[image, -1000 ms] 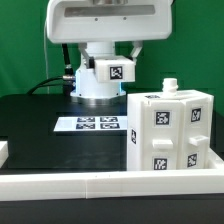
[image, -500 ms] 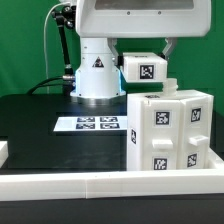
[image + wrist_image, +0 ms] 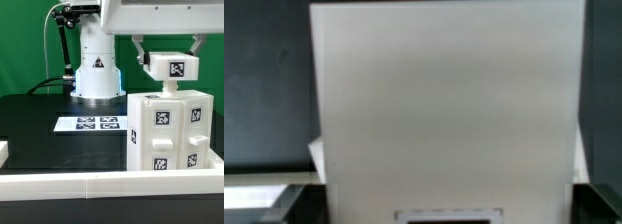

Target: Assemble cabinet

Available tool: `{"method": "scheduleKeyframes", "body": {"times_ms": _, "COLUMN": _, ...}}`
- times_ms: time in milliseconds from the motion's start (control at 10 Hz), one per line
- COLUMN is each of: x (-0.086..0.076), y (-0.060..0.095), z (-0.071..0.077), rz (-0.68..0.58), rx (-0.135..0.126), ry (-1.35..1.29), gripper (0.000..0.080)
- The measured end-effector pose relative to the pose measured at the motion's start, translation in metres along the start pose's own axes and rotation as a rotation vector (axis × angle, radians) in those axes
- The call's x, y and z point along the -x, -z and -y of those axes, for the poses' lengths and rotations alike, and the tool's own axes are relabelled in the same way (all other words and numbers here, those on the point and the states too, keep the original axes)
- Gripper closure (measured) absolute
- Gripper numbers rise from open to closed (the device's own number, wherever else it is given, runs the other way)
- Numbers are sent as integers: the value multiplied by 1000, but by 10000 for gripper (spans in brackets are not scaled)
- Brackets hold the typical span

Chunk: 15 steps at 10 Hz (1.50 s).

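The cabinet (image 3: 170, 132), a large white box with several black-and-white marker tags, stands at the exterior view's right on the black table. A small knob sticks up from its top. My gripper (image 3: 168, 52) is shut on a smaller white tagged panel (image 3: 171, 67) and holds it just above the cabinet's top, apart from it or barely touching. In the wrist view the held panel (image 3: 438, 100) fills most of the picture, and the cabinet is hidden behind it.
The marker board (image 3: 92, 124) lies flat on the table to the left of the cabinet. The arm's white base (image 3: 97, 72) stands behind it. A white rail (image 3: 100, 182) runs along the table's front edge.
My gripper has carried the tagged panel toward the exterior view's right, from in front of the arm's base to above the cabinet. The cabinet has not moved.
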<state>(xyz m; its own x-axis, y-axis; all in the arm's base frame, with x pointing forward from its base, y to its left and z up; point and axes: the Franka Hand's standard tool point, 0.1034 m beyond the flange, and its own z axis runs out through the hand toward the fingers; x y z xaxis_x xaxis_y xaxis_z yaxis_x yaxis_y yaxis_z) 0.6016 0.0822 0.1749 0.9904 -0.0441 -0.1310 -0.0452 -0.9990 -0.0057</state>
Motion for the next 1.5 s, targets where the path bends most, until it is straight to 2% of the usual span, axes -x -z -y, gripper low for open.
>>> {"method": "scheduleKeyframes", "body": {"times_ms": 100, "x": -5, "y": -1, "z": -1, "rz": -17, "rx": -1, "ry": 12, "gripper": 236}}
{"method": "scheduleKeyframes", "body": {"times_ms": 800, "x": -4, "y": -1, "z": 1, "rz": -17, "rx": 0, "ry": 11, "gripper": 236}}
{"method": "scheduleKeyframes", "body": {"times_ms": 900, "x": 6, "y": -2, "z": 4, "rz": -8, "rx": 0, "ry": 8, "gripper": 236}}
{"method": "scheduleKeyframes", "body": {"times_ms": 1200, "x": 17, "y": -4, "z": 9, "rz": 2, "rx": 1, "ry": 17, "gripper": 236}}
{"method": "scheduleKeyframes", "body": {"times_ms": 1500, "x": 9, "y": -3, "z": -4, "rz": -8, "rx": 0, "ry": 36, "gripper": 236}}
